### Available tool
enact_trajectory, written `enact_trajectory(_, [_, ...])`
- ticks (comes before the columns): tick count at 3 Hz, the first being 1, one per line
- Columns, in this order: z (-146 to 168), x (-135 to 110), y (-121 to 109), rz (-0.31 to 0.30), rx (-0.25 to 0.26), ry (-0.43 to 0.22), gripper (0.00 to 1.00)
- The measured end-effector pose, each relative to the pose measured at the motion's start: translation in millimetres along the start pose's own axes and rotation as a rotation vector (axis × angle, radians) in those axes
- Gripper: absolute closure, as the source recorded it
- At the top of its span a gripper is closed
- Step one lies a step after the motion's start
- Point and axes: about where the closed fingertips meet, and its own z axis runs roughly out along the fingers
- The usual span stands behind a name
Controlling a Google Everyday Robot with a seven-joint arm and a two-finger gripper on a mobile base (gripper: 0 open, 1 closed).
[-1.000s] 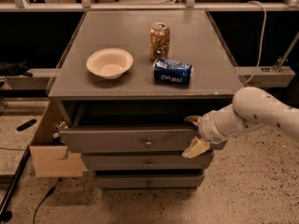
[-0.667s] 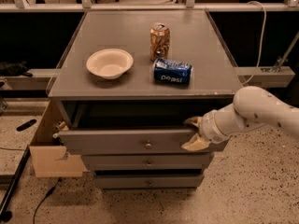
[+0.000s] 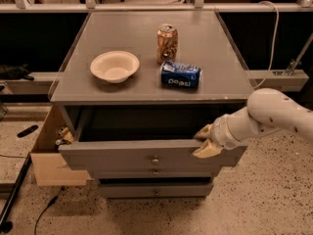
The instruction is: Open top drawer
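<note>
A: Where's the top drawer point(image 3: 122, 155)?
B: Under the counter point(image 3: 122, 38), below the bowl point(image 3: 114, 66) — already partly out. At its right end the tool point(image 3: 205, 141) pinches the front panel's top edge.
A: Advice?
B: Pull straight back, level — the off-centre grip may skew it.

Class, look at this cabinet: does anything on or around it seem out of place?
The blue Pepsi can lies on its side on the cabinet top, beside an upright can. The top drawer stands pulled out, the gripper at its front's right end; that fits the task.
</note>
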Motion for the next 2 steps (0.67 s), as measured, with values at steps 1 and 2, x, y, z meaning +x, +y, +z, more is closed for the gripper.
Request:
enact_trajectory(1, [-8.6,5.4,17.5,0.008,-0.017,-0.005,1.0])
enact_trajectory(2, [-10.7,6.3,21.4,0.009,-0.019,-0.005,1.0])
